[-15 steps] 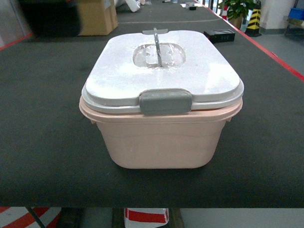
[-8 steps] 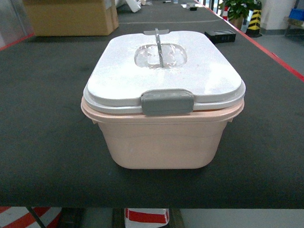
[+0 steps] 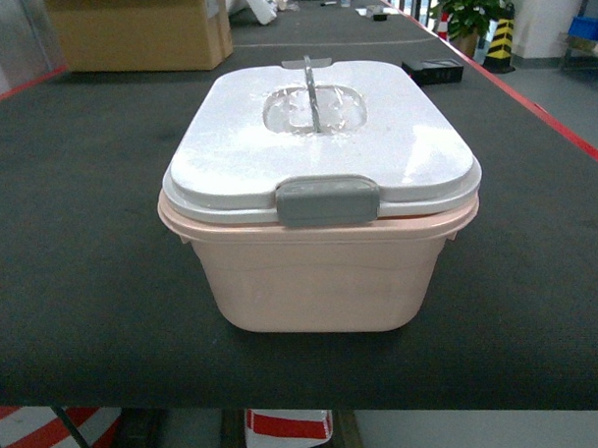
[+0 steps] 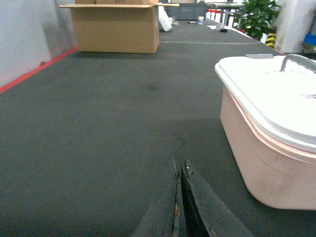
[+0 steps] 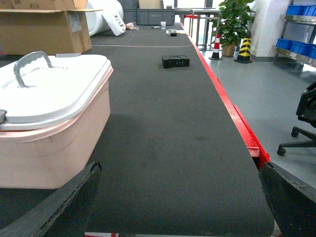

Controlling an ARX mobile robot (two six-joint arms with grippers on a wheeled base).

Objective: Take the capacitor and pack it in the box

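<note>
Lidded box (image 3: 320, 263) on counter (image 3: 83, 241); left gripper (image 4: 180, 197) pressed together, right gripper (image 5: 177, 197) spread. No capacitor visible: packing risks stalling against the closed lid.

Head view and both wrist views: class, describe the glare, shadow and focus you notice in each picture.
Head view: soft glare on the white lid, background slightly soft. Left wrist view: lid nearly washed out, dark fingers blurred at the bottom edge. Right wrist view: the box casts a shadow on the table.
</note>
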